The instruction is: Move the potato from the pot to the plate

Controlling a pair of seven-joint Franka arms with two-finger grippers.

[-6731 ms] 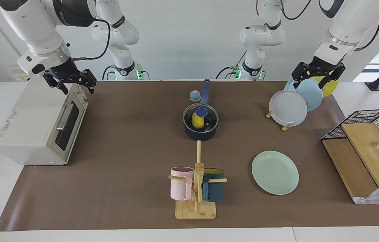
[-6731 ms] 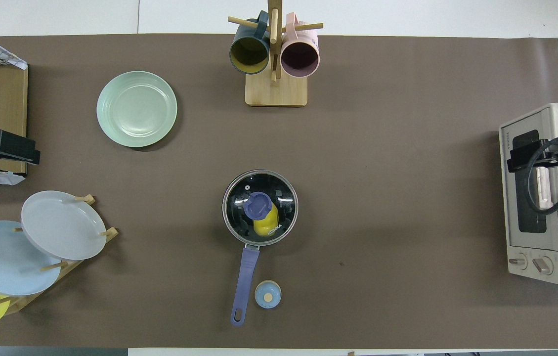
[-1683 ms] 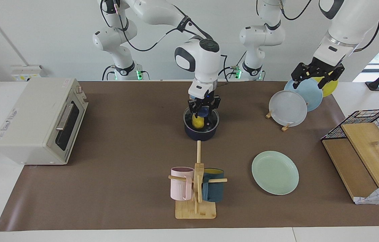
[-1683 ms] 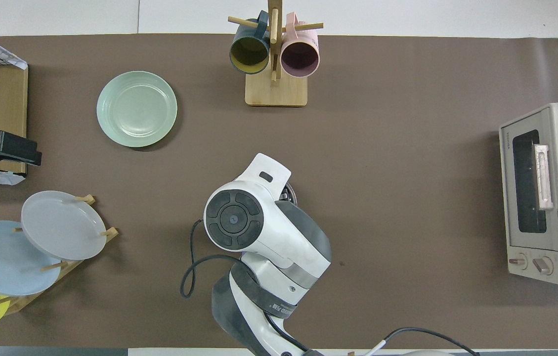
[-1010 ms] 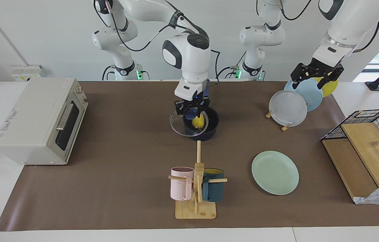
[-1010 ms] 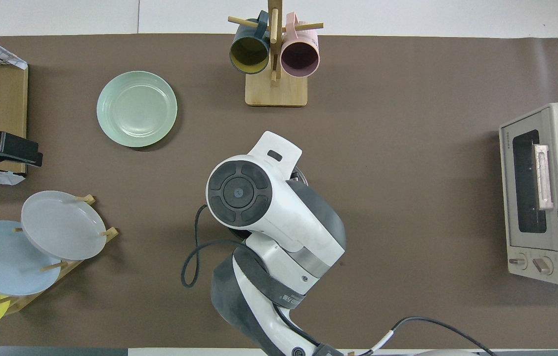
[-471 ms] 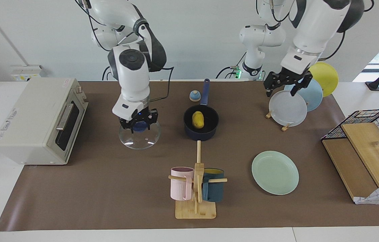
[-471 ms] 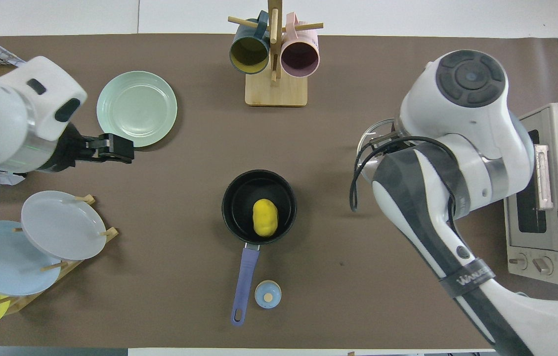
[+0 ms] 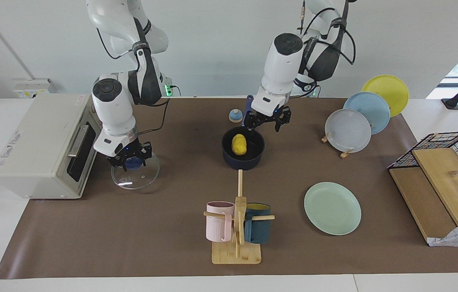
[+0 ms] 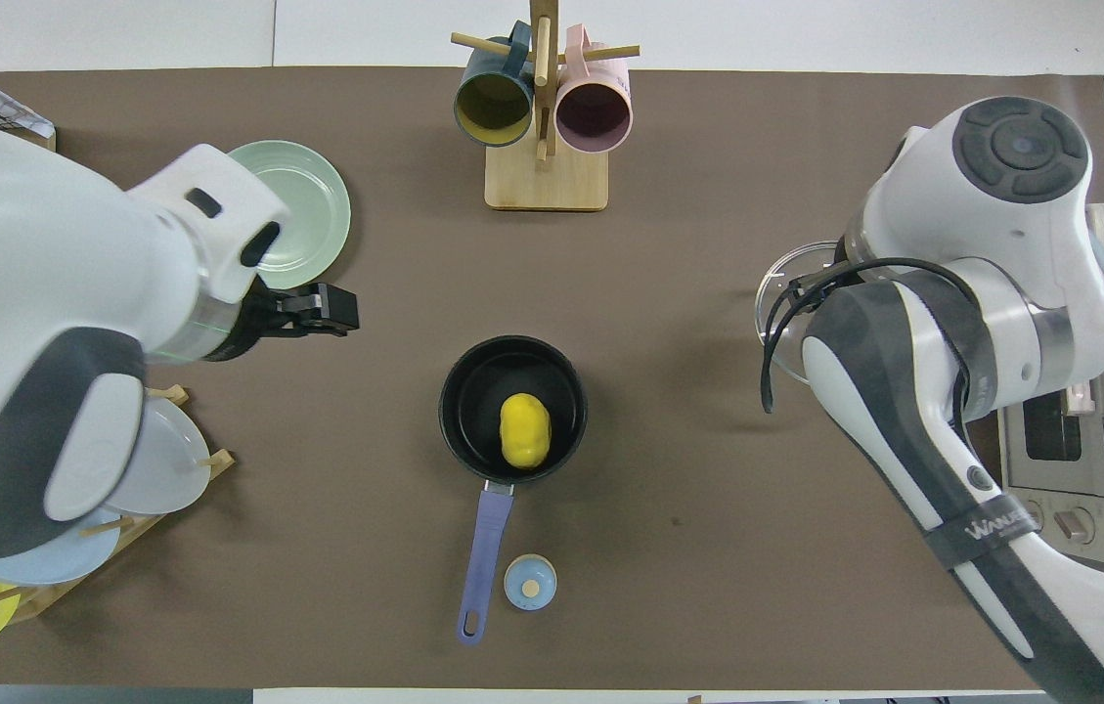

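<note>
The yellow potato lies in the uncovered navy pot at mid-table; it also shows in the overhead view on the pot's black floor. My left gripper is open and empty in the air, high above the table beside the pot, touching nothing; the overhead view shows it between pot and plate. The mint-green plate lies empty toward the left arm's end. My right gripper is shut on the blue knob of the glass lid, low over the table in front of the toaster oven.
A toaster oven stands at the right arm's end. A wooden mug rack with pink and teal mugs stands farther from the robots than the pot. A rack with grey, blue and yellow plates, a small blue bell and a wire basket are also here.
My right gripper lifted the glass lid off the pot and carried it toward the toaster oven, now lower. My left arm moved from the plate rack to the pot.
</note>
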